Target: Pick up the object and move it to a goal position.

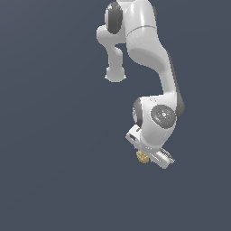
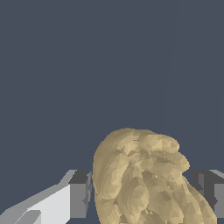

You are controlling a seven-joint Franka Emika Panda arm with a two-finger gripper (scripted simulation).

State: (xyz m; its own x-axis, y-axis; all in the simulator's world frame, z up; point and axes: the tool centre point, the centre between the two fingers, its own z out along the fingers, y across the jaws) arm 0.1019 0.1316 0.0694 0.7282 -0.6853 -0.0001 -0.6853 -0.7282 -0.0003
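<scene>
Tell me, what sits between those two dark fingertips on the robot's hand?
A tan, bumpy lump fills the space between the two fingers, clearest in the wrist view. In the exterior view it peeks out beneath the white gripper.

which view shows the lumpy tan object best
The wrist view. The tan object fills much of the frame there, its bumpy surface clear, sitting between the tool's two fingers. In the exterior view the object is only a tiny speck, partly hidden beneath the tool.
</scene>
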